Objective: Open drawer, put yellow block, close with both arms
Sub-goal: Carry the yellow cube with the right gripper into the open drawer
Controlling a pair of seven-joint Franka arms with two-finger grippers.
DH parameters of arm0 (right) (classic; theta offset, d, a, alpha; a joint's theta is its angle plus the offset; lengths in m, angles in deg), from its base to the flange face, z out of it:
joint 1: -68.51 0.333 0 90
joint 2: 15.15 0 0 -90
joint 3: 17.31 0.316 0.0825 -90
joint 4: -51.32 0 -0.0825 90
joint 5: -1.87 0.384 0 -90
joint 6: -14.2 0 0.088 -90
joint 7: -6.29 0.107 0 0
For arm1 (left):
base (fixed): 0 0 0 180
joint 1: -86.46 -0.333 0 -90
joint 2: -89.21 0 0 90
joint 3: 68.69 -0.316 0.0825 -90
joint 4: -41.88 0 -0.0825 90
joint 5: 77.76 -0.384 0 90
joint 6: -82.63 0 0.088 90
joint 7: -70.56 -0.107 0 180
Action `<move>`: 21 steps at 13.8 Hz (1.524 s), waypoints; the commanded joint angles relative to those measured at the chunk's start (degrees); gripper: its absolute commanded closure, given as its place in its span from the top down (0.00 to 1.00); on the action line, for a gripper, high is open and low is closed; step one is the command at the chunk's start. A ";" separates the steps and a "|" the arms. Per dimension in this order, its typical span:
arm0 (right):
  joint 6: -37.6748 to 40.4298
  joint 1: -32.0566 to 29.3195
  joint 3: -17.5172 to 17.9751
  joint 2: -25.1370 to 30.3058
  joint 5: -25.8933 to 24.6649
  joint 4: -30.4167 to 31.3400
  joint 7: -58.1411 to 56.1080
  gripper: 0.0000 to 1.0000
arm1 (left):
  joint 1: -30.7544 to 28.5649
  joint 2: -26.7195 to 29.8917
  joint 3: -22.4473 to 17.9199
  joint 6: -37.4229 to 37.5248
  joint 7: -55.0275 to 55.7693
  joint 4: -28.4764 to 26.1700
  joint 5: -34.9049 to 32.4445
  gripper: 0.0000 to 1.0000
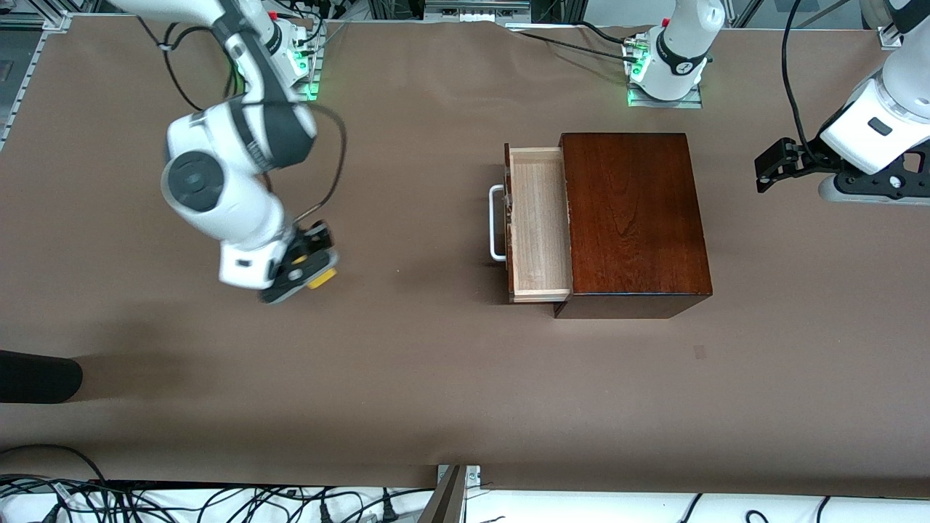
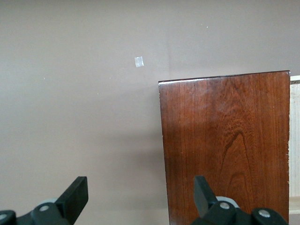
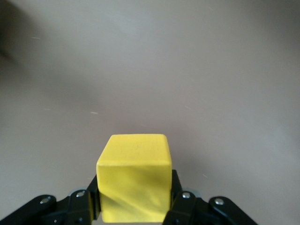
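Note:
The drawer stands pulled out of the dark mahogany box, its pale tray empty and its white handle pointing toward the right arm's end. My right gripper is shut on the yellow block over bare table, well apart from the drawer. In the right wrist view the block sits between the fingers. My left gripper is open and empty beside the box at the left arm's end. The left wrist view shows it over the box's edge.
A brown cloth covers the table. A small square mark lies on it nearer the front camera than the box and also shows in the left wrist view. A black object juts in at the right arm's end. Cables run along the near edge.

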 commanded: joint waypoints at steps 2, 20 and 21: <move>2.85 10.97 0.63 -2.02 -0.20 -5.75 -1.59 0.00 | -2.60 0.87 -1.23 1.22 -0.69 0.19 0.09 1.00; 0.74 36.23 0.01 -25.58 -15.15 -32.03 -7.48 0.00 | -2.62 -0.36 -0.35 1.40 -0.34 1.95 0.00 1.00; 0.38 36.23 0.01 -26.02 -15.24 -32.03 -7.75 0.00 | -2.53 -0.28 -0.35 1.57 -0.34 1.95 0.09 1.00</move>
